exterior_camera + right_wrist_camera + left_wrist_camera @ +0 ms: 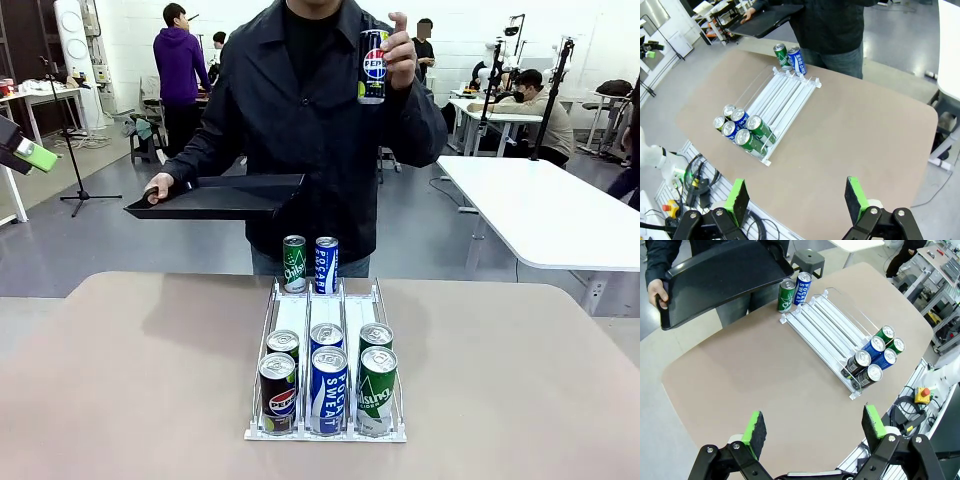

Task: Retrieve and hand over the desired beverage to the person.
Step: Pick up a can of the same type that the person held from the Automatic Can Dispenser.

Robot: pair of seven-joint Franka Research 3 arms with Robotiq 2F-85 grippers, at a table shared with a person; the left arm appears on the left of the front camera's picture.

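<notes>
Fingers point(755, 429), left gripper point(814, 426): green pads spread as wide as they go, nothing between them, high over the table point(740, 385).
Right gripper point(797, 199): likewise wide apart and empty.
Person point(300, 110): far side of the table, one hand lifting a raised Pepsi can point(372, 65), the other carrying a flat black tray point(220, 197).
Wanted item, by my reckoning: the racked Pepsi can point(277, 392), at the near end of the rack's point(345, 310) left lane, beside the blue Pocari Sweat can point(328, 390).
Materials: slim, smooth metal cylinders with glossy print. The rack has thin white rails, on clear plastic as far as I can make out. The tabletop is matte tan.
Risks:
- The neighbouring cans leave little room for a finger, so a pad could shove the blue can or clamp both.
- Slick round walls might slip from a shallow grip.
- The can behind may slide forward.
- Choosing the wrong lane would mean the wrong drink.
</notes>
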